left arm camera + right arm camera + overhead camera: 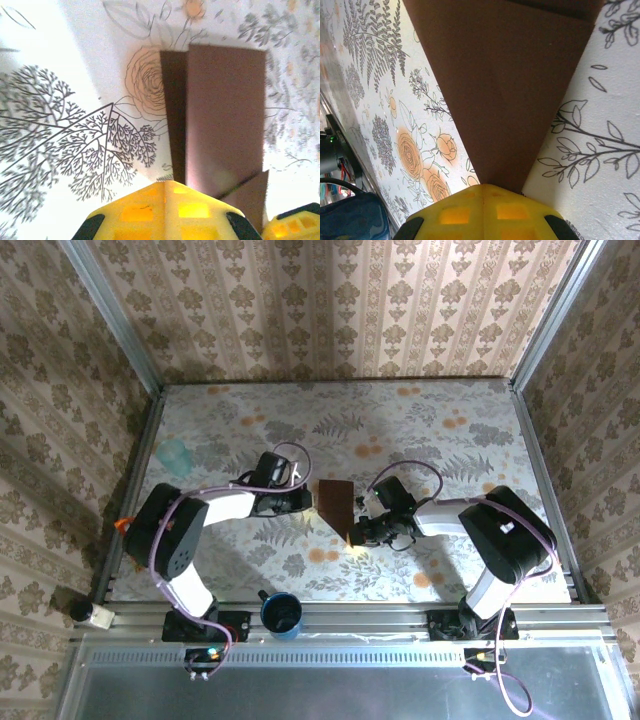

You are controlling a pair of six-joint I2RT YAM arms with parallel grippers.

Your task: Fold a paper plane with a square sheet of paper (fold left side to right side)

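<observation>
The square sheet of paper [335, 502], dark reddish-brown, lies flat at the table's middle, folded into a pointed shape like a paper plane, its tip toward the near right. In the left wrist view the paper [225, 120] shows a long folded flap with a narrower strip beside it. My left gripper [305, 502] is shut, its yellow fingertips [167, 187] at the paper's left edge. My right gripper [358, 532] is shut too, and its tip [485, 186] meets the paper's point [505, 90]. The paper under both tips is hidden.
A blue cup [282, 613] stands at the near rail between the arm bases, and the right wrist view catches it [350, 217] too. A pale teal cup [175, 455] sits at the far left. Patterned walls close in the floral table [440, 430] on three sides.
</observation>
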